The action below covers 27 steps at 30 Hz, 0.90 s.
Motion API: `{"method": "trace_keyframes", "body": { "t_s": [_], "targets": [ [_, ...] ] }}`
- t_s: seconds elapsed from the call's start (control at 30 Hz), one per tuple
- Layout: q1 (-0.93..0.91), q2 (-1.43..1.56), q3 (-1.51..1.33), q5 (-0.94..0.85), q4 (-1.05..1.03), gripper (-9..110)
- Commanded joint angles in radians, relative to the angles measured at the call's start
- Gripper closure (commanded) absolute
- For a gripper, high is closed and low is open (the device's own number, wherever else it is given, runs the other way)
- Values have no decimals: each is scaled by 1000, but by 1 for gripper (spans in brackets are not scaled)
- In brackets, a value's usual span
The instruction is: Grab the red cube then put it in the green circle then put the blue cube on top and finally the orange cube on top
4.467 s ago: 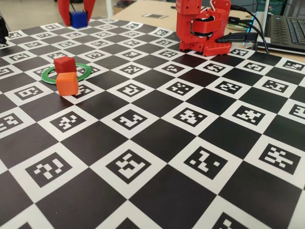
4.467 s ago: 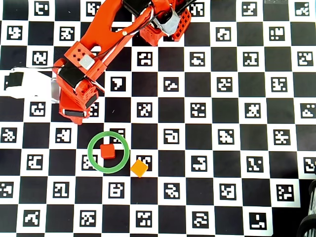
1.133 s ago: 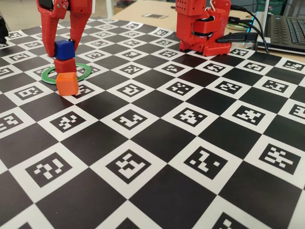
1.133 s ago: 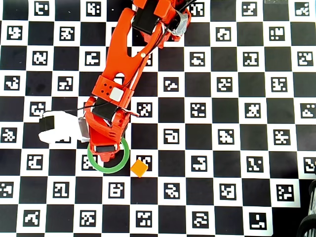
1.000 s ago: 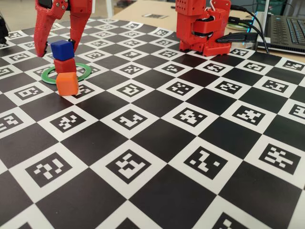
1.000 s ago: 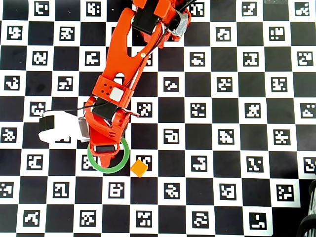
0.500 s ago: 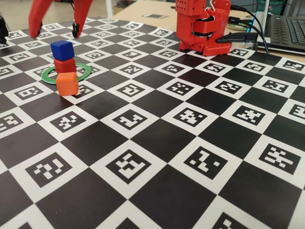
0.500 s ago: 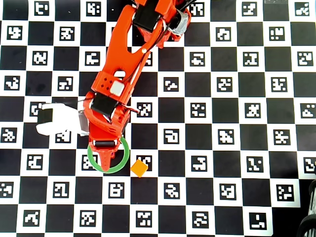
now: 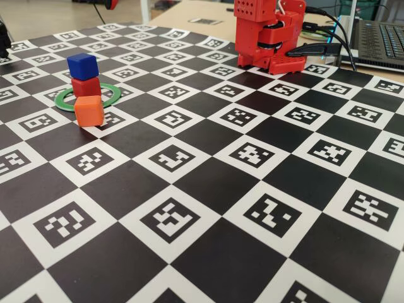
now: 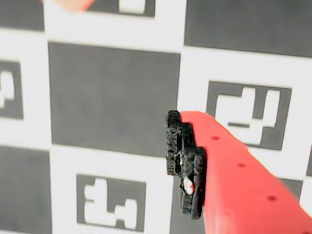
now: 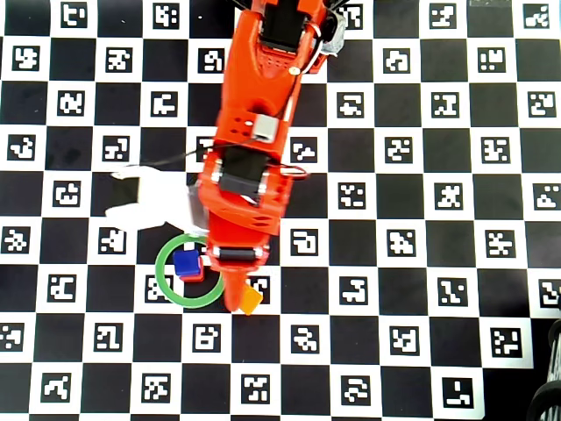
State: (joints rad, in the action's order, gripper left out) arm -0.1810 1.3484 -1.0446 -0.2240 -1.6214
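Observation:
The blue cube [image 9: 83,65] [image 11: 185,262] rests on the red cube [image 9: 86,86] [image 11: 196,276], and the stack stands inside the green circle [image 9: 63,101] [image 11: 166,285]. The orange cube [image 9: 89,110] [image 11: 252,302] sits on the board just outside the ring, towards the camera in the fixed view. My gripper [image 11: 230,291] hangs high over the ring's right edge in the overhead view, and its finger covers part of the orange cube. The wrist view shows the gripper [image 10: 100,165] open, with one red, black-padded finger [image 10: 184,165] over the board and nothing between the jaws.
A black-and-white marker checkerboard [image 9: 208,183] covers the table. The red arm base [image 9: 268,38] stands at the far edge, with cables and a laptop [image 9: 379,38] behind it. A white camera mount [image 11: 145,200] sticks out left of the wrist in the overhead view.
The gripper opened off the blue cube, leaving it on the red cube. It then rose out of the fixed view and swung right in the overhead view, over the orange cube.

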Motion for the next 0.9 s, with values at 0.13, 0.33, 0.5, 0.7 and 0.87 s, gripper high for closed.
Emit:
{"method": "trace_keyframes", "body": {
  "t_s": [0.13, 0.33, 0.5, 0.7, 0.87],
  "targets": [
    [49, -23, 3, 38, 115, 54],
    [37, -97, -107, 37, 247, 52],
    [20, -163, -173, 51, 339, 52],
    [5, -236, -184, 66, 411, 52],
    [-9, -287, -166, 69, 442, 52]
  ]
}}
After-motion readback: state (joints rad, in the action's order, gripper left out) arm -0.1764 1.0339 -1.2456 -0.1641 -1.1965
